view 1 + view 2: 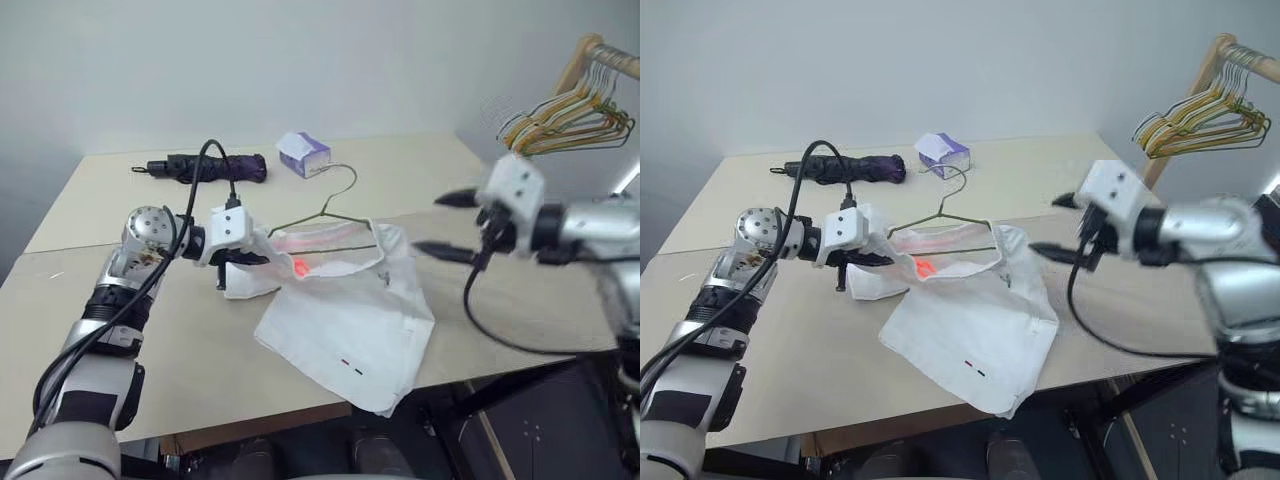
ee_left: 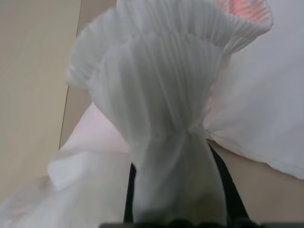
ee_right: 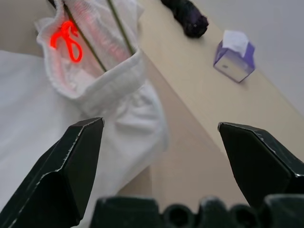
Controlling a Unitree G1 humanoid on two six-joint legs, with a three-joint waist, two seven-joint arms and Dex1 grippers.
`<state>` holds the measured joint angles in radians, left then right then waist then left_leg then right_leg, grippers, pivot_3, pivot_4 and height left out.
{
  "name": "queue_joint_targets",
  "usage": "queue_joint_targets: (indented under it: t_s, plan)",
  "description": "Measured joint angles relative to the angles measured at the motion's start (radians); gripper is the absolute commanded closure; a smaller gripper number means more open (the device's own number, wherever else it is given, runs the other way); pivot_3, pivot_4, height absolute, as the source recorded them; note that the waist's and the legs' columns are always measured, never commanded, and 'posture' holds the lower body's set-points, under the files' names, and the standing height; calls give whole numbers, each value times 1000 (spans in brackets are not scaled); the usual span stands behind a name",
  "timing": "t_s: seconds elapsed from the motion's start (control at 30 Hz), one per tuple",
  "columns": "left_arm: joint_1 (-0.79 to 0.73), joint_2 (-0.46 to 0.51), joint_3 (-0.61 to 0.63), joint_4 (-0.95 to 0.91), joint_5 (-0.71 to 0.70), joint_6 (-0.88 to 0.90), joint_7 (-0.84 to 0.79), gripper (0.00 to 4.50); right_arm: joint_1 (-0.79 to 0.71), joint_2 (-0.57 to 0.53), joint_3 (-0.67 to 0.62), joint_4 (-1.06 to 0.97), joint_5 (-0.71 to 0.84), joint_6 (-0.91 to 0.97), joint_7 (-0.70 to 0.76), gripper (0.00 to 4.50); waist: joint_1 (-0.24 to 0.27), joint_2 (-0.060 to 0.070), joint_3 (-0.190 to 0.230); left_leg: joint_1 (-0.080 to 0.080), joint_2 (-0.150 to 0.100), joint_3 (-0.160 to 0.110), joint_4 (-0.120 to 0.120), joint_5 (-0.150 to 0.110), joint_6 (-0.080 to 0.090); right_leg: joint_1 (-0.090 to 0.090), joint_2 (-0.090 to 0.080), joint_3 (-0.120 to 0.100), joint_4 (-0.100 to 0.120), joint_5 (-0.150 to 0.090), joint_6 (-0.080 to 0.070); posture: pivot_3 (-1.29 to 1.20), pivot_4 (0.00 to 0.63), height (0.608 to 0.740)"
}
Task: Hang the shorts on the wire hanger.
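Left eye view: the shorts (image 1: 345, 325), thin, limp cloth, drape over the tabletop's (image 1: 120, 330) near edge; left gripper (image 1: 243, 262) fingers pinch the gathered waistband, the firmest hold. Right gripper (image 1: 447, 224) fingers spread wide, empty. The wire hanger (image 1: 330, 215) is threaded through the waistband.

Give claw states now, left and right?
Left claw: closed on the shorts waistband.
Right claw: open, empty, off the cloth.

shorts (image 1: 345, 325) on surface (image 1: 180, 350) near front edge, wire hanger (image 1: 330, 215) threaded in waistband; tissue box (image 1: 303, 153), umbrella (image 1: 215, 167) behind; hanger bunch (image 1: 570, 120) far right.
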<state>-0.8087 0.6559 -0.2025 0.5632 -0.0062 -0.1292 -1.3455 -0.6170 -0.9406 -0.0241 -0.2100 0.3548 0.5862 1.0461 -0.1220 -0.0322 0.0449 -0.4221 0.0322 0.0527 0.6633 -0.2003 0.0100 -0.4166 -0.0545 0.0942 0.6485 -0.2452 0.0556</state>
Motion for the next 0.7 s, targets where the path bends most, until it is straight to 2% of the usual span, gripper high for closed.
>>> queue_joint_targets:
  t_s: [0.17, 0.33, 0.43, 0.7]
  plan:
    - [-41, -28, -1, 3, -1, -12, -17, 4500, -133, 1, 211, 188, -168, -128, 93, 17, -6, 0, 0, -1, 0, 1, 0, 0, 0, -2, 0, 1, 0, 0, 0, -82, 0, 740]
    - [-47, -65, -16, 7, 2, -37, -22, 4500, -239, 91, 353, 319, -272, -184, 159, 17, -6, 0, 0, -3, -1, 1, 0, 0, 0, -4, 0, 2, 1, 0, 0, -71, 0, 740]
    - [-49, -80, -19, 4, 2, -39, -29, 4500, -290, 120, 395, 341, -315, -179, 189, 531, -3, 0, 0, -3, -1, 1, 0, 0, 0, -4, 0, 1, 2, 0, 0, -69, 0, 740]
    - [-49, -86, -19, -5, 2, -38, -33, 4500, -300, 120, 443, 356, -386, -169, 242, 3420, 1, 1, 0, -2, -1, 1, 1, 0, 0, -4, -1, 1, 3, 0, 0, -71, 0, 740]
